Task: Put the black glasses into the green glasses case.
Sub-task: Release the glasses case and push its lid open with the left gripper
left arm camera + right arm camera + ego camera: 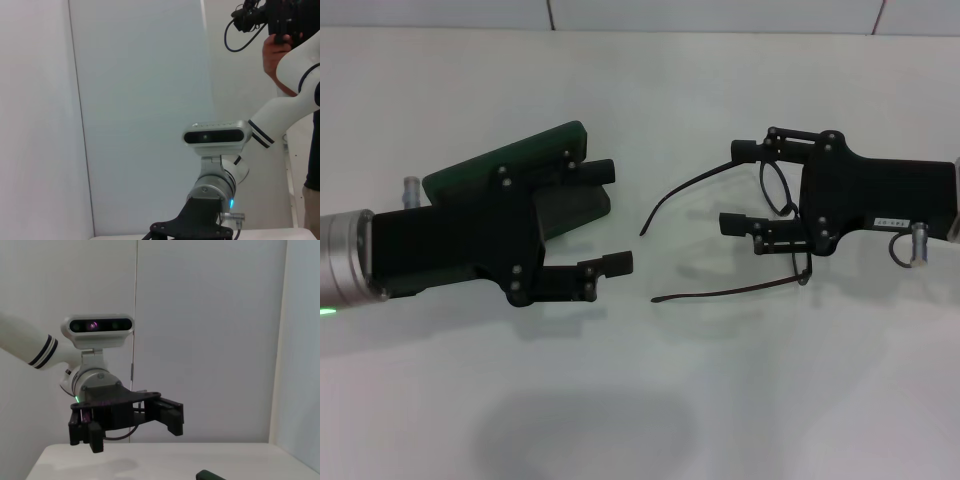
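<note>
My right claw [745,187] is spread wide over the glasses [760,215], ready to pinch the frame. My left claw [605,215] is wide too; the case [480,172] lies under it, lid up.

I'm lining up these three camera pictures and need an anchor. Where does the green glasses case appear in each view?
Head view: the green glasses case lies left of centre on the table, partly hidden under the left gripper.
Left wrist view: not in it.
Right wrist view: only a dark green corner at the bottom edge.
Shared landmark: the left gripper, seen facing the camera in the right wrist view.
</note>
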You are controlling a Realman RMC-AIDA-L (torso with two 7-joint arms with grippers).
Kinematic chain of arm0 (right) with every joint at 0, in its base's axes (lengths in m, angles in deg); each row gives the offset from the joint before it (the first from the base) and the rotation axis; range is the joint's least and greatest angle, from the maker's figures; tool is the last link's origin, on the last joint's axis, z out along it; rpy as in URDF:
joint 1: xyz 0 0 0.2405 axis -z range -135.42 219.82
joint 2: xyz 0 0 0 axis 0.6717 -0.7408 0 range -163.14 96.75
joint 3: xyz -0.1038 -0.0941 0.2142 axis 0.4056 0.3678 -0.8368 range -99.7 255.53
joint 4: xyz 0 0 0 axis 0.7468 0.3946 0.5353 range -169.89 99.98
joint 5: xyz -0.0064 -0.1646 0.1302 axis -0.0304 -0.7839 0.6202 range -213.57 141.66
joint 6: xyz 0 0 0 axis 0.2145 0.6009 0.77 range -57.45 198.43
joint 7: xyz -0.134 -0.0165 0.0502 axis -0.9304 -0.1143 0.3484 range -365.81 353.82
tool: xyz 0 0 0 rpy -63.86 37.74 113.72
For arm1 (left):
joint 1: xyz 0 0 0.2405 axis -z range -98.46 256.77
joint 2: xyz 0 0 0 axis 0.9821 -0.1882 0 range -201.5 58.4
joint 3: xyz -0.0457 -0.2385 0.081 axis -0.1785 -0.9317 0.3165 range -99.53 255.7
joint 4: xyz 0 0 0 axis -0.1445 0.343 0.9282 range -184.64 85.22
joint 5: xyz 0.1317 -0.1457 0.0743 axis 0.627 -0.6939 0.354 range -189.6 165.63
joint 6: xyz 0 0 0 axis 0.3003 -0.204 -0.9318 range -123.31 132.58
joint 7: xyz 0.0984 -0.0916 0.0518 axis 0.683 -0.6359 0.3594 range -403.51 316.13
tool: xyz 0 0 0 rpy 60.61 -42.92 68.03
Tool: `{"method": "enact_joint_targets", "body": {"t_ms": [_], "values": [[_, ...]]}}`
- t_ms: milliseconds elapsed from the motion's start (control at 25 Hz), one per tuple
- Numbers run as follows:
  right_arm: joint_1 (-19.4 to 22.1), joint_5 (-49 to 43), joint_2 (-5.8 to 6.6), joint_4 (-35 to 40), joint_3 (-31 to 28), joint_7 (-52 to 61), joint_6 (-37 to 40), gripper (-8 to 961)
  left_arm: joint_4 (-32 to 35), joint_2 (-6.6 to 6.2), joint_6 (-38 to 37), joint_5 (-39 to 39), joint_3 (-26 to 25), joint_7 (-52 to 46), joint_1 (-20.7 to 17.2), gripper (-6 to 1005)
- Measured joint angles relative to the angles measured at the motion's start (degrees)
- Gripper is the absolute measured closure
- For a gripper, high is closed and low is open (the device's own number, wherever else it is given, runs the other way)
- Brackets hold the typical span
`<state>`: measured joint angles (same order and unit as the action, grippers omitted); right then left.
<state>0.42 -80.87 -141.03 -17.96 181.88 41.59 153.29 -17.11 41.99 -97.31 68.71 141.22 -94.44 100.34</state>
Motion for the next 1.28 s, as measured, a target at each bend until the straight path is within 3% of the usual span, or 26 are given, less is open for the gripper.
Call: {"method": "enact_joint_targets", "body": {"t_ms": [440,600,720,800,880,1040,1080,1120,1160,1240,1280], "values": [[-0.23,-0.05,0.0,0.07,0.04,-0.63,-1.7,180,-0.36,0.95,2.51,-0.76,-1.68,-2.19,0.98,152],[-0.19,-1.06,-0.04,0.07,0.05,-0.65,-2.42,182,-1.52,1.41,8.61,-0.63,-7.08,-9.37,3.68,152],[0.11,-1.37,-0.09,0.06,0.03,-0.65,-2.46,183,1.43,0.54,15.18,1.89,-7.66,-17.69,5.68,151],[0.31,-1.38,-0.09,0.03,0.02,-0.62,-2.48,184,5.04,-0.34,19.67,6.82,-7.7,-25.27,7.15,151],[0.47,-1.4,-0.09,-0.13,0.0,-0.52,-2.51,185,10.49,-1.18,24.53,16.77,-7.76,-36.92,8.8,152],[0.95,-1.41,-0.09,-0.46,0.0,-0.56,-2.56,187,19.18,-1.12,27.35,33.84,-7.72,-50.44,10.11,153],[1.11,-1.41,-0.09,-0.46,0.0,-0.59,-2.57,187,19.18,-1.12,27.35,33.84,-7.72,-50.44,10.11,153],[1.25,-1.42,-0.08,-0.45,0.0,-0.61,-2.6,188,23.89,0.28,27.41,41.65,-7.64,-54.19,10.0,153],[1.35,-1.42,-0.04,-0.4,0.0,-0.63,-2.63,188,23.89,0.28,27.41,41.65,-7.64,-54.19,10.0,153],[1.37,-1.42,0.06,-0.32,0.0,-0.64,-2.64,189,28.22,2.64,27.58,50.23,-7.77,-56.96,9.8,154],[1.37,-1.42,0.09,-0.28,0.0,-0.64,-2.64,190,28.58,3.0,27.58,51.52,-7.75,-57.27,9.82,154]]}}
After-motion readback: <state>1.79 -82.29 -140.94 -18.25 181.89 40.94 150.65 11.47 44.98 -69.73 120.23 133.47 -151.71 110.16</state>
